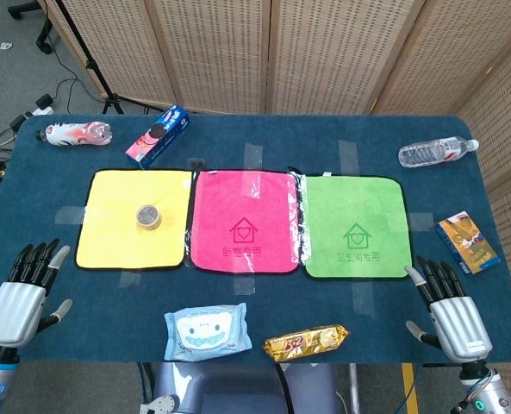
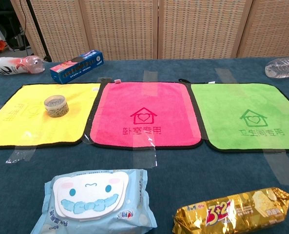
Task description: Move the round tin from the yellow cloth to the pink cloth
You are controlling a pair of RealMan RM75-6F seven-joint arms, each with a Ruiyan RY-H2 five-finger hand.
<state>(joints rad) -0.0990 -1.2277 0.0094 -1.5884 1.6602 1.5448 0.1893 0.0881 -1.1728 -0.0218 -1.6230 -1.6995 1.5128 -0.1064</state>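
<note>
The small round tin [image 1: 148,216] [image 2: 56,106] stands on the right part of the yellow cloth [image 1: 109,233] [image 2: 22,124]. The pink cloth [image 1: 245,222] [image 2: 142,114] lies just to its right with nothing on it. My left hand [image 1: 24,293] hovers open near the table's front left corner, fingers spread, well short of the tin. At the front right corner my right hand [image 1: 449,310] is open too, fingers apart. Neither hand appears in the chest view.
A green cloth [image 1: 355,226] [image 2: 246,117] lies right of the pink one. A wet-wipes pack [image 1: 207,332] [image 2: 93,200] and a gold snack bar [image 1: 307,342] [image 2: 234,212] sit at the front. At the back are a biscuit box [image 1: 158,135], two bottles [image 1: 74,133] [image 1: 436,152], and a small box [image 1: 467,243] on the right.
</note>
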